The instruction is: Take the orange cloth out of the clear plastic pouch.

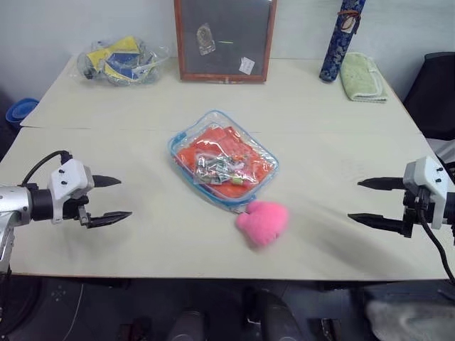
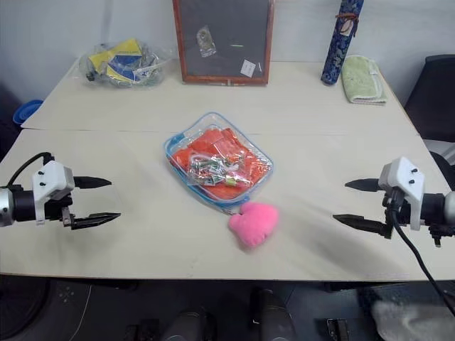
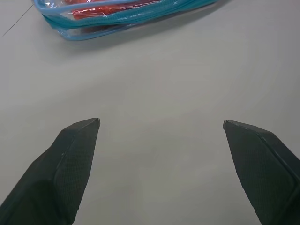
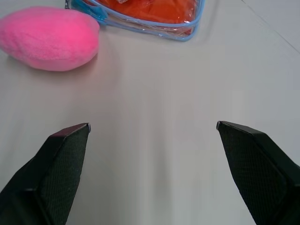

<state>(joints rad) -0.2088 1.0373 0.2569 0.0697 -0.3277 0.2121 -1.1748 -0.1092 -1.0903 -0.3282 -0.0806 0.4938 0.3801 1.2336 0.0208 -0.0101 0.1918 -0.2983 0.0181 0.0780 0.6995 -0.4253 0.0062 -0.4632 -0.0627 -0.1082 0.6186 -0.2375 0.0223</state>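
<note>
Beige worktop (image 1: pixel 142 106): orange cloth (image 1: pixel 213 153) inside clear plastic pouch (image 1: pixel 264 153); left hand (image 1: pixel 112 199) and right hand (image 1: pixel 367 201) spread wide, holding nothing.

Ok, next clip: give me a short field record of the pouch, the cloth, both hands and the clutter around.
pouch: clear, blue edging, flat at table centre
cloth: orange, inside the pouch, under a small packet of colourful bits
left hand: open, empty, over the table left of the pouch
right hand: open, empty, over the table right of the pouch
pink ball: at the pouch's near corner
far edge: bag of yellow and blue items, framed board, blue roll, green towel
task: not started
</note>
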